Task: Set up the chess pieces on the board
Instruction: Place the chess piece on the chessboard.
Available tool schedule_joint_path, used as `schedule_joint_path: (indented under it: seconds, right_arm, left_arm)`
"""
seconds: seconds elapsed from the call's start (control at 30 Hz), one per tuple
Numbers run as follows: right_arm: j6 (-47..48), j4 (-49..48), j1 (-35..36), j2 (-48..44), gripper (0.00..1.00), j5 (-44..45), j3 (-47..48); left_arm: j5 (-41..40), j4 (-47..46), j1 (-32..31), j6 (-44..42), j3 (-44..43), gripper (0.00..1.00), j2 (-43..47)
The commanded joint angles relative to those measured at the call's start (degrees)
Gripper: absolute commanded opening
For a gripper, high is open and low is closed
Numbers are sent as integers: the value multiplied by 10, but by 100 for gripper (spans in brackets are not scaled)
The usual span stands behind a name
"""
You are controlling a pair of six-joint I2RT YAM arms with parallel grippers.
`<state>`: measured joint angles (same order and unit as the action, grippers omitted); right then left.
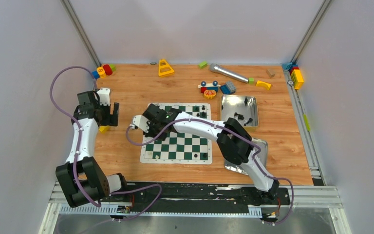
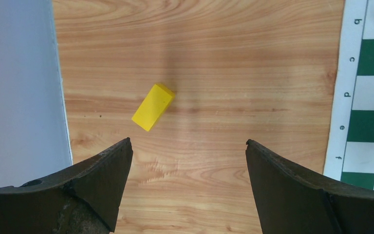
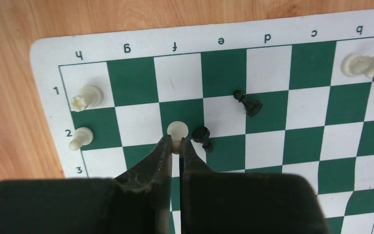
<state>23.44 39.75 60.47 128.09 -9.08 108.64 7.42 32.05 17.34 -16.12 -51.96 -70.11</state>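
Over the wooden table (image 3: 9, 122), the right gripper (image 3: 177, 146) is pinching a cream pawn (image 3: 177, 129) near the h1 corner of the board (image 3: 48, 58); the left gripper (image 2: 187, 142) is gaping.

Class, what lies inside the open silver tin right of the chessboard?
A few black chess pieces lie inside the tin. They are too small to tell which types. The right arm covers one corner of the tin from above.

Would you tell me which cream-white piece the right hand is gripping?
The f-file pawn, pinched in the right hand; the rest sit untouched.
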Motion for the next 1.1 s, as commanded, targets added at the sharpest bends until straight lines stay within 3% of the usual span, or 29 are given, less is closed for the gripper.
schedule_joint_path:
  seconds: [0.0,1.07]
  right_arm:
    - [39,19,12,24,0,45,46]
    - [57,66,46,37,1,27,53]
  left_arm:
    - [9,-1,21,17,-34,93,-13]
    - [19,-14,26,15,-25,93,-12]
